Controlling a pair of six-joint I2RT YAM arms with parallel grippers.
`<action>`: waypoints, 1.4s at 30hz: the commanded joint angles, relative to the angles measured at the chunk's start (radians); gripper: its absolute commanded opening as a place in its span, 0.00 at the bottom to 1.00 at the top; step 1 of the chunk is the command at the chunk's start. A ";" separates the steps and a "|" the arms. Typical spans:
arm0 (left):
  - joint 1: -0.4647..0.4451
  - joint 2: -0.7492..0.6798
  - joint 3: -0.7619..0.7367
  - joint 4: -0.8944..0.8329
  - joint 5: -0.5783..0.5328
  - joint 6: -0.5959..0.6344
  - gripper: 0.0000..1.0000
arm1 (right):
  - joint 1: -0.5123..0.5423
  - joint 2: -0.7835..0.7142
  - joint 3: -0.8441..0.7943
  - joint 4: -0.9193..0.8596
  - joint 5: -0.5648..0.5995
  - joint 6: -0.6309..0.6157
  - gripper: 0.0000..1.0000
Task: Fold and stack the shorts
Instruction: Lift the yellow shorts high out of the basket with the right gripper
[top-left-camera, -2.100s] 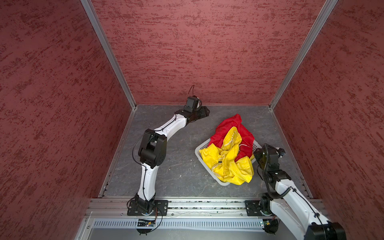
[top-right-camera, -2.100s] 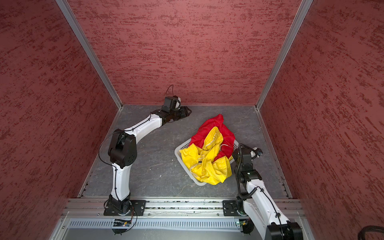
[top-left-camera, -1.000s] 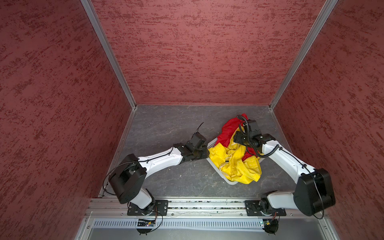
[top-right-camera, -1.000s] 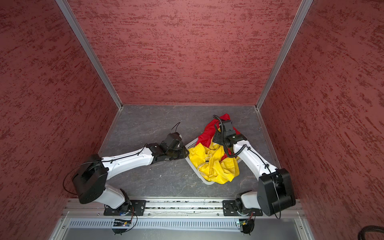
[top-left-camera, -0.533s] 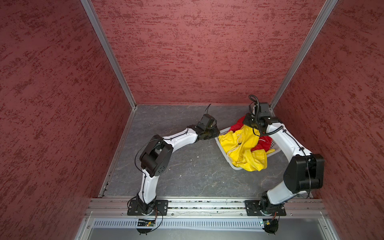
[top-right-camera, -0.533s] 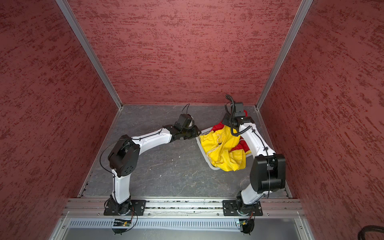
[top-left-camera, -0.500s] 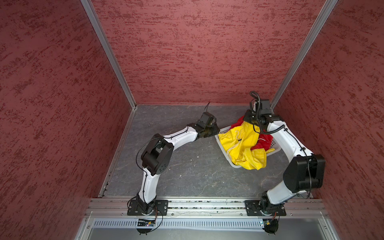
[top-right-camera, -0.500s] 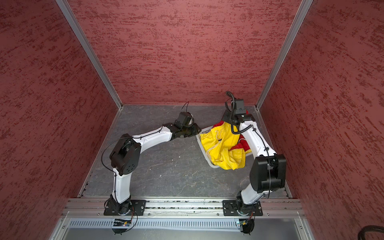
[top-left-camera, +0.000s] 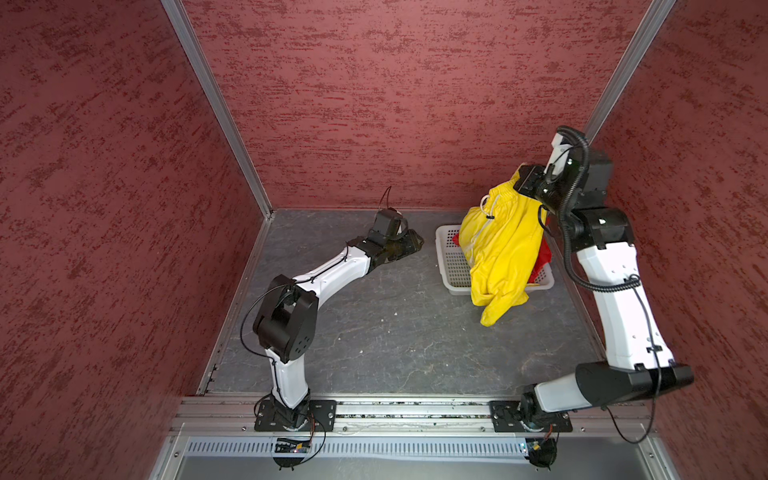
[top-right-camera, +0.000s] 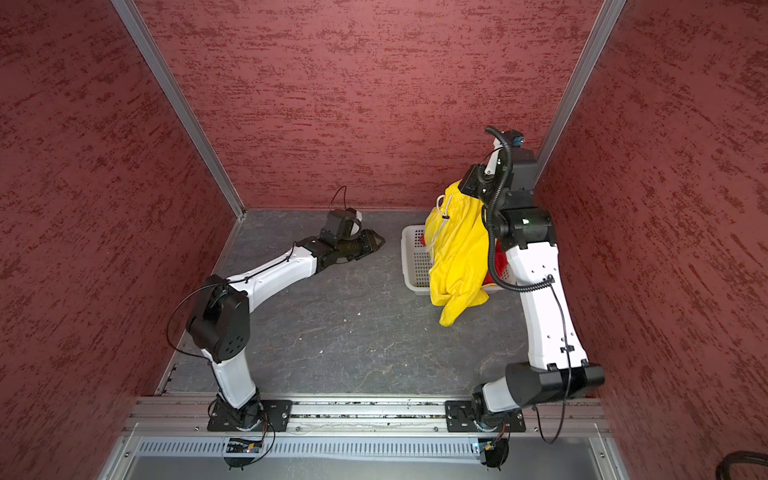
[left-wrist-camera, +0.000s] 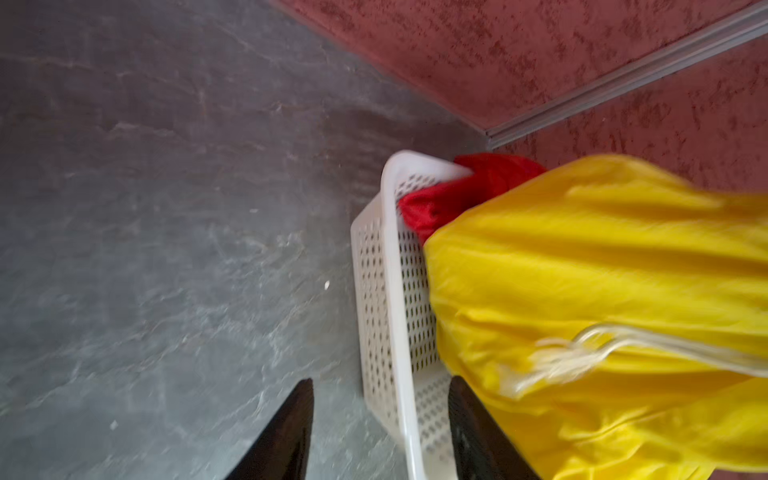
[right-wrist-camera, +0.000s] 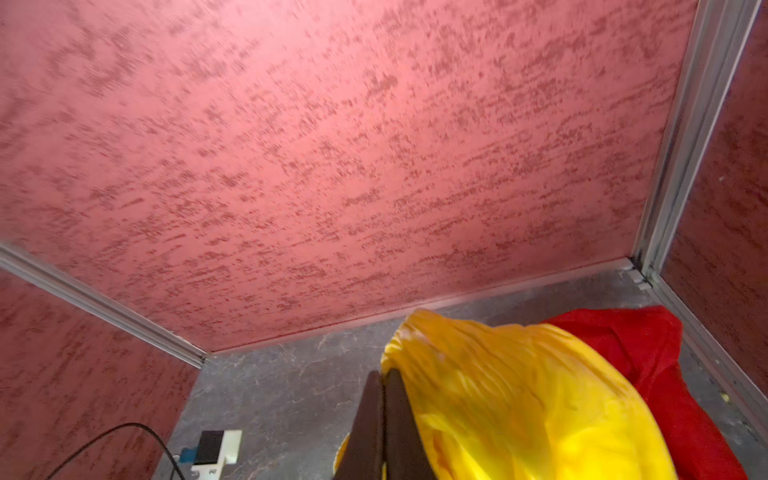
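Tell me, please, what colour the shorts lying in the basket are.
Bright red shorts; clearest in the right wrist view.

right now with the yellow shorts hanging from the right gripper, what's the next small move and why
Probably lift the right gripper higher. It is shut on the waistband of the yellow shorts, which hang over the basket with a leg trailing past its near rim; the red shorts lie inside.
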 joint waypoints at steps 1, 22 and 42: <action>-0.044 -0.018 -0.058 -0.006 0.006 0.013 0.56 | 0.000 -0.098 0.002 0.254 -0.052 0.006 0.00; -0.161 0.367 0.295 -0.006 0.141 -0.049 0.33 | 0.002 0.096 0.471 0.437 -0.466 0.177 0.00; 0.067 -0.207 0.030 -0.011 0.109 0.066 0.88 | 0.002 0.153 0.509 0.763 -0.639 0.586 0.00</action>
